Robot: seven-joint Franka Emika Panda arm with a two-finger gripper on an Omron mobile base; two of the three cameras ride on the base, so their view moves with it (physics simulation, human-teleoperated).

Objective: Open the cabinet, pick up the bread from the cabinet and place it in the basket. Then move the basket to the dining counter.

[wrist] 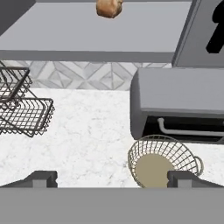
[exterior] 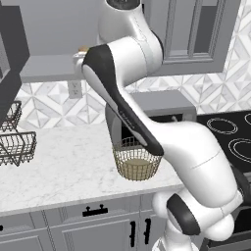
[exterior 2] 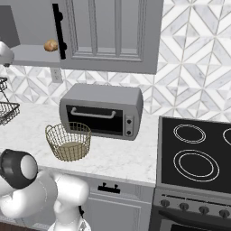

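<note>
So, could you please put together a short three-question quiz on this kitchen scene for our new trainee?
1. True or false: the bread already lies in the basket.
2. What stands right behind the basket on the worktop: A) a kettle, B) a toaster oven, C) a sink?
3. Fill in: the cabinet has a long black ____ on its door.

Key: 1 false, it sits on the cabinet shelf; 2 B; 3 handle.

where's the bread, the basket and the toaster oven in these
bread (exterior 2: 51,45): right base view, middle of the bun on the cabinet shelf
basket (exterior 2: 68,151): right base view, its woven tan base
toaster oven (exterior 2: 103,94): right base view, its grey top
</note>
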